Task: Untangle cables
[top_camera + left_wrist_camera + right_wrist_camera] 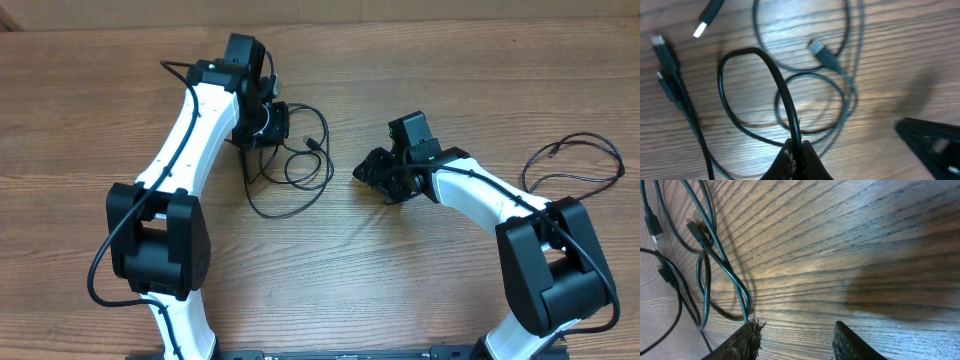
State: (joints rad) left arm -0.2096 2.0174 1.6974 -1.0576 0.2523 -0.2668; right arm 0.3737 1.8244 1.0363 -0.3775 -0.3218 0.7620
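Wooden table [350, 280], left gripper [796, 150] pinching cables [783, 95], right gripper [795, 332] parted

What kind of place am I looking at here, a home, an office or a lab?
Probably a robotics lab or test bench: two white-and-black robot arms work at a wood-grain table, with thin black cables spread on it. The room beyond is out of view.

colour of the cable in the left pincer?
Black. The cable clamped in the left pincer shows best in the left wrist view.
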